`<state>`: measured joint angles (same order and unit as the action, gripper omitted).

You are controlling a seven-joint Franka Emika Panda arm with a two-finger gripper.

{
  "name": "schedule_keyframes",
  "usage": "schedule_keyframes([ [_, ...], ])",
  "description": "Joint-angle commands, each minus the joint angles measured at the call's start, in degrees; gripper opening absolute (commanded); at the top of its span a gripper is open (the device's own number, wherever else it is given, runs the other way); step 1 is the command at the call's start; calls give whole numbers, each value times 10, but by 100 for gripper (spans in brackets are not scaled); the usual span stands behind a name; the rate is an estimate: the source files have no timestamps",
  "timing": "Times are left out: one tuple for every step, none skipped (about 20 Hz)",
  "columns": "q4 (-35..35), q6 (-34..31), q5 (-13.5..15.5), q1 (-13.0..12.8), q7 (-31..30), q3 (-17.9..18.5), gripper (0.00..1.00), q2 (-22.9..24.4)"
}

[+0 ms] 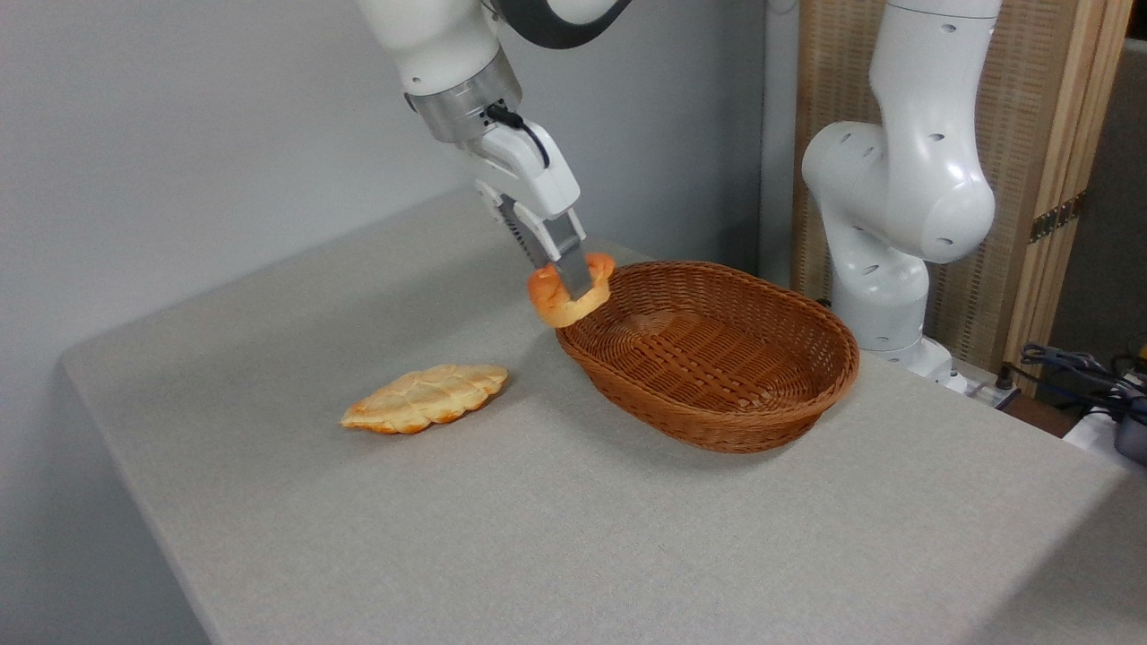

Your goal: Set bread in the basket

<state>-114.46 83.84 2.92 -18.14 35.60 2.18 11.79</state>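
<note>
While the gripper (570, 279) clamps the bread (566, 296), bun aloft over the basket (717, 408) left rim, flat leaf-shaped loaf (423, 397) well left of basket, on grey worktop (556, 528)

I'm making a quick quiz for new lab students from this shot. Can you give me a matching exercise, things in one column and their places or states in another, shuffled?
Things:
1. round bun
2. flat leaf-shaped bread
3. basket
4. hand

States:
A. lying on the table, left of the basket
B. empty, standing on the table
C. shut on the bun
D. held in the air at the basket's left rim

Pairs: 1-D, 2-A, 3-B, 4-C
</note>
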Motion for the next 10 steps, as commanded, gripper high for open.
schedule_keyframes([
  [-47,-34,8,-22,-3,5,63,27],
  [-60,-33,8,-30,-3,5,68,31],
  [-69,-33,8,-38,-2,5,79,31],
  [-76,-32,8,-43,-2,5,86,31],
  [-83,-29,8,-48,-2,5,93,31],
  [-92,-25,8,-54,0,5,99,30],
  [-98,-24,8,-55,2,5,100,30],
  [-102,-22,7,-56,3,5,100,28],
  [-104,-19,7,-58,3,5,100,26],
  [-107,-14,7,-61,3,5,100,25],
])
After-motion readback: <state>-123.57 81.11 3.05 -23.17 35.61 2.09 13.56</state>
